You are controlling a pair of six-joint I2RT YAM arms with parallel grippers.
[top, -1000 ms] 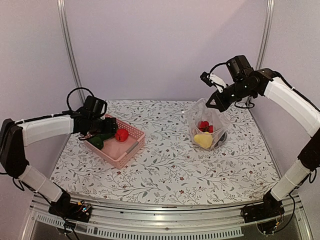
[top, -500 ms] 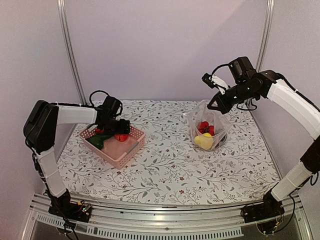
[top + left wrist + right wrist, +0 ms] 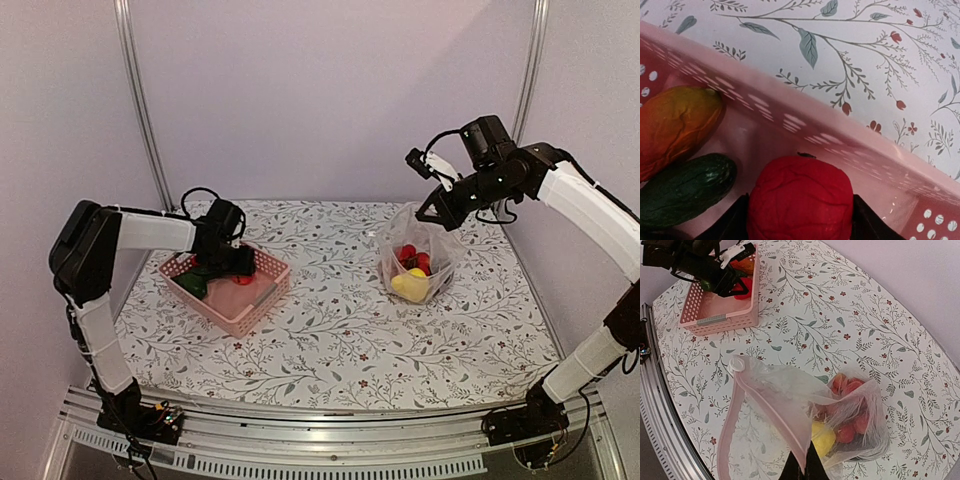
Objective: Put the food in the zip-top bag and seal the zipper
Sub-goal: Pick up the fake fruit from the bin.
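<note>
My left gripper is down in the pink basket, its jaws closed against both sides of a red food piece that rests on the basket floor. A dark green piece and an orange-red piece lie beside it. My right gripper is shut on the mouth edge of the clear zip-top bag and holds it up and open. The pinkish zipper hangs in an open loop with a white tab. A yellow piece and red pieces sit in the bag.
The pink basket stands at the table's left and also shows in the right wrist view. The floral tablecloth covers the table. Metal posts stand at the back corners, and a metal rail runs along the near edge.
My left gripper has moved right across the basket and come down around the red piece. My right gripper still holds the bag's edge and has shifted slightly right.
</note>
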